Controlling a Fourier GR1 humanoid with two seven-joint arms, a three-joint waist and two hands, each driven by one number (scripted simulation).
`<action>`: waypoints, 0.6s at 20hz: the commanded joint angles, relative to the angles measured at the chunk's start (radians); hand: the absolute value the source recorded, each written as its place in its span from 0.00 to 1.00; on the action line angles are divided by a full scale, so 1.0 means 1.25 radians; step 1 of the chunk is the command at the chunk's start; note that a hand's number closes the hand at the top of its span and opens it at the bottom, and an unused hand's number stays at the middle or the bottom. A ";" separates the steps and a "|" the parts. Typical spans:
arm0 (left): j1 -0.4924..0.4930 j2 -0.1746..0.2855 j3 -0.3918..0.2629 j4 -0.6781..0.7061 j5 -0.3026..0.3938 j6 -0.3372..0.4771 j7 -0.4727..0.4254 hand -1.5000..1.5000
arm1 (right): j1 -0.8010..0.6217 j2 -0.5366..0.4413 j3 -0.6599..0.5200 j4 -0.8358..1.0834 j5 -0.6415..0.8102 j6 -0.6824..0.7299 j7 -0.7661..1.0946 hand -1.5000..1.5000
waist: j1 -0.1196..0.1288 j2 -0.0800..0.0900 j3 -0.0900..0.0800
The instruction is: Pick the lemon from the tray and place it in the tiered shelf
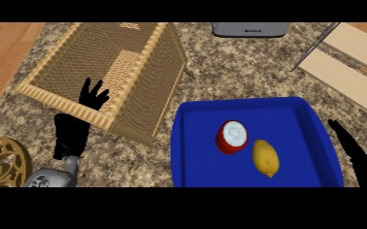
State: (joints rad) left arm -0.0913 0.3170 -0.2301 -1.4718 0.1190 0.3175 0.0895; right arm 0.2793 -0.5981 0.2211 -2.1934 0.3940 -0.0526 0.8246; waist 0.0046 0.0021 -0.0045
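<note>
step: grasp not begun | right hand (349, 145): fingers straight, apart, holding nothing, at the tray (237, 105) edge, nearest for the pick | lemon (265, 158): in tray, left of those fingers, beside red can (231, 137) | left hand (91, 97): open, resting over shelf (150, 77)

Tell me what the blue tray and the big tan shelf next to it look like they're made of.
The tray looks like moulded plastic: even saturated blue, smooth walls, rounded corners, a slight sheen. The shelf looks like woven wicker or rattan: tan and matte, with a fine weave pattern across its panels and a paler braided border. It could also be an imitation weave.
</note>
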 commanded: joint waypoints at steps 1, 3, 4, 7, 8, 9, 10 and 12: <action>-0.071 -0.014 -0.033 0.012 -0.011 -0.065 -0.064 0.50 | -0.029 0.033 0.067 -0.043 0.076 0.006 0.103 0.00 | -0.010 -0.001 0.002; -0.062 0.004 -0.026 -0.016 0.004 -0.082 -0.034 0.50 | -0.064 0.056 0.089 -0.048 0.112 0.006 0.147 0.00 | -0.005 -0.002 0.002; -0.042 0.012 -0.018 0.012 0.003 -0.100 -0.083 0.50 | -0.086 0.056 0.075 -0.022 0.106 0.016 0.143 0.00 | -0.003 0.000 0.002; -0.060 -0.002 -0.031 0.002 -0.005 -0.086 -0.059 0.50 | -0.094 0.069 0.111 -0.031 0.146 0.032 0.177 0.00 | -0.007 -0.001 0.003; -0.087 -0.027 -0.030 0.052 -0.008 -0.076 -0.074 0.50 | -0.098 0.078 0.122 -0.042 0.176 0.025 0.191 0.00 | -0.015 0.000 0.002; -0.093 -0.010 -0.031 0.032 -0.013 -0.080 -0.049 0.50 | -0.134 0.088 0.105 -0.008 0.158 0.032 0.188 0.00 | -0.008 0.000 0.003; -0.059 -0.006 -0.027 0.016 -0.005 -0.086 -0.068 0.50 | -0.115 0.105 0.143 -0.058 0.191 0.036 0.236 0.00 | -0.009 -0.002 0.002; -0.084 -0.016 -0.031 0.037 -0.013 -0.080 -0.069 0.50 | -0.142 0.123 0.159 -0.047 0.208 0.052 0.259 0.00 | -0.011 0.000 0.002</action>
State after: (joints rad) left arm -0.0975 0.3035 -0.2212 -1.4497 0.1300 0.3011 0.0692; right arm 0.1464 -0.4861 0.3713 -2.2264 0.6034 -0.0183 1.0257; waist 0.0067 -0.0011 -0.0001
